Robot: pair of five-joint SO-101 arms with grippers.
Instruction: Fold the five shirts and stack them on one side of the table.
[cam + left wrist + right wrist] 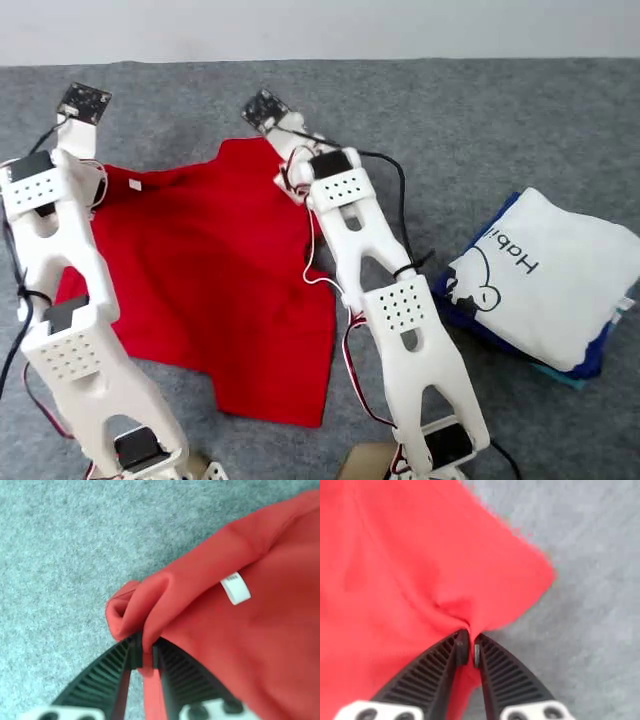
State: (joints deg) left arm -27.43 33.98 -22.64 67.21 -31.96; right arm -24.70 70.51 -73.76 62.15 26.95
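Observation:
A red shirt [210, 280] lies spread across the grey table, its far edge lifted at two corners. My left gripper [144, 652] is shut on a bunched fold of the red shirt [240, 640] near a white label [235, 588]; in the high view this arm [50, 200] stands at the shirt's far left corner. My right gripper [468, 647] is shut on a pinch of the red shirt [410, 580] near its corner; its arm [340, 200] stands at the far right corner. A stack of folded shirts [550, 280], white on top, rests at the right.
The grey carpet-like table top [480, 110] stretches open beyond and to the right of the red shirt. Blue and teal layers [560, 370] peek from under the white folded shirt. Both arm bases stand at the near edge.

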